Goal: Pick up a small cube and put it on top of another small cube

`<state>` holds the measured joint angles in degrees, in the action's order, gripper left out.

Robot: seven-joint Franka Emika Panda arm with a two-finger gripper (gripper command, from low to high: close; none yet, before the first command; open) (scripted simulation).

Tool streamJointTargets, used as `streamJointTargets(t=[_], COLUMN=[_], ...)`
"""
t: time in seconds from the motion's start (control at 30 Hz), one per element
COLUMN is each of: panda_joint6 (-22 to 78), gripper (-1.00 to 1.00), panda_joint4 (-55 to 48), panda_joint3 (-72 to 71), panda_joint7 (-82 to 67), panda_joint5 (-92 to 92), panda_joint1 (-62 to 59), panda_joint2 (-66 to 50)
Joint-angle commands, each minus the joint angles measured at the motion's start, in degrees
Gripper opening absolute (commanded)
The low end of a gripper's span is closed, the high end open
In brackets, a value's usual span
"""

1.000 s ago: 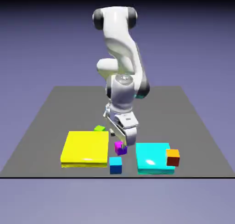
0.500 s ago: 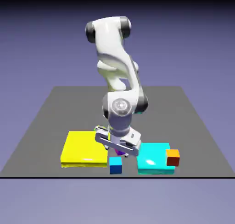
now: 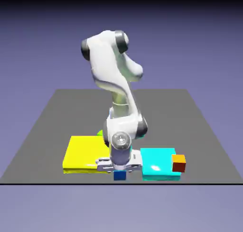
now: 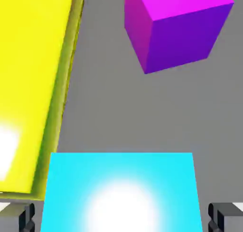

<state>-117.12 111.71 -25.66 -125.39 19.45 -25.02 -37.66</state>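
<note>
- The blue cube [image 3: 119,175], likely the one to be lifted, sits low in the exterior view, a little left of the frame's centre line, right under the hand. In the hand view it fills the bottom middle.
- The gripper [image 4: 121,219] has its fingers apart, one at the bottom left and one at the bottom right of the hand view, with the blue cube between them. A narrow strip shows on each side of the cube, so no clamp can be seen.
- The step in hand looks like the grasp: the hand seems lined up, and the cube's edges run fairly square to the fingers.
- Next, the fingers need to close evenly on both sides, then lift straight up.
- The purple cube [image 4: 182,34] lies at the upper right of the hand view, apart from the blue one. The orange cube [image 3: 178,163] is at the lower right of the exterior view, by the edge of the cyan block [image 3: 156,162]. Which cube is to be the base, I cannot tell.
- The yellow block [image 3: 85,153], lower left in the exterior view, is near the hand; a sideways move while low could knock it.
</note>
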Motion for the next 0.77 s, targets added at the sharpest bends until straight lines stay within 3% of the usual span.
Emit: streamJointTargets(t=[0.0, 0.37, 0.57, 0.6, 0.73], panda_joint6=[2.5, 27.8, 19.9, 19.9, 26.6], gripper=[-1.00, -1.00, -1.00, 1.00, 1.00], panda_joint4=[-1.2, -22.3, -14.9, -14.9, -21.1], panda_joint3=[-0.7, -19.9, -18.7, -18.7, -19.9], panda_joint7=[-0.6, -17.0, -15.1, -15.1, -16.9], panda_joint5=[-1.1, 14.7, 17.5, 17.5, 15.5], panda_joint1=[-0.2, 19.7, 17.8, 17.8, 19.5], panda_joint2=[1.4, -2.0, -3.8, -3.8, -2.4])
